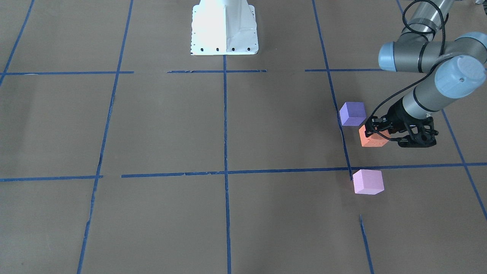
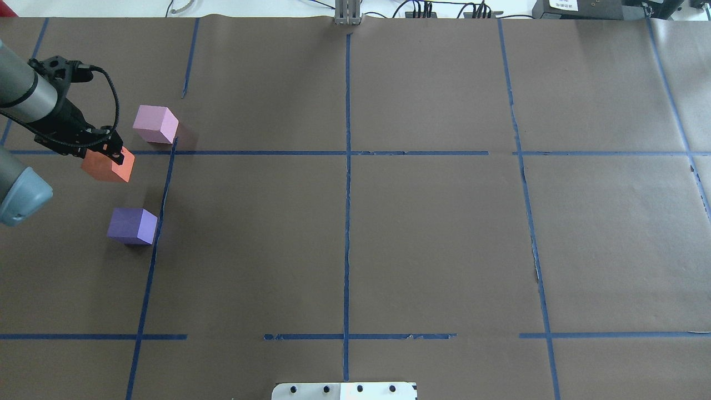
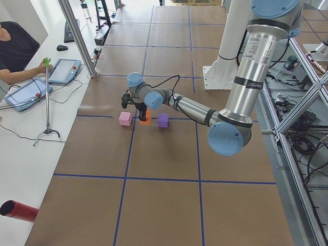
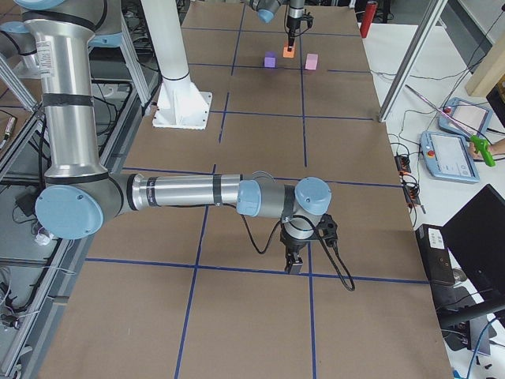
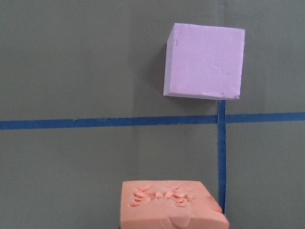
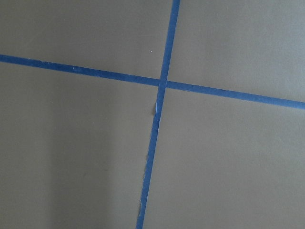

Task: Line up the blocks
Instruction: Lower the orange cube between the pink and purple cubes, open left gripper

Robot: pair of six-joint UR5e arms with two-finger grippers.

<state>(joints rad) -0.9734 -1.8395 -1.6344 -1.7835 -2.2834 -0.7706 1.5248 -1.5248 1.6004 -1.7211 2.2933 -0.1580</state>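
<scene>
Two foam cubes sit at the table's left end, and a third is held above it. The pink block (image 1: 368,182) (image 2: 156,124) lies farthest from the robot, just beyond a blue tape line, and shows in the left wrist view (image 5: 205,61). The violet-blue block (image 1: 352,113) (image 2: 133,225) is nearest the robot. The orange block (image 1: 374,141) (image 2: 108,165) (image 5: 169,207) is between them, slightly tilted, with dents on its face. My left gripper (image 1: 374,131) (image 2: 111,150) is shut on the orange block. My right gripper (image 4: 296,264) shows only in the exterior right view, low over a tape crossing; I cannot tell its state.
Blue tape lines (image 2: 347,222) divide the brown paper table into squares. The white robot base (image 1: 224,28) stands at the table's robot-side edge. An operator with tablets (image 3: 23,92) sits across from the white base, and a red cylinder (image 3: 18,211) lies beside the left end.
</scene>
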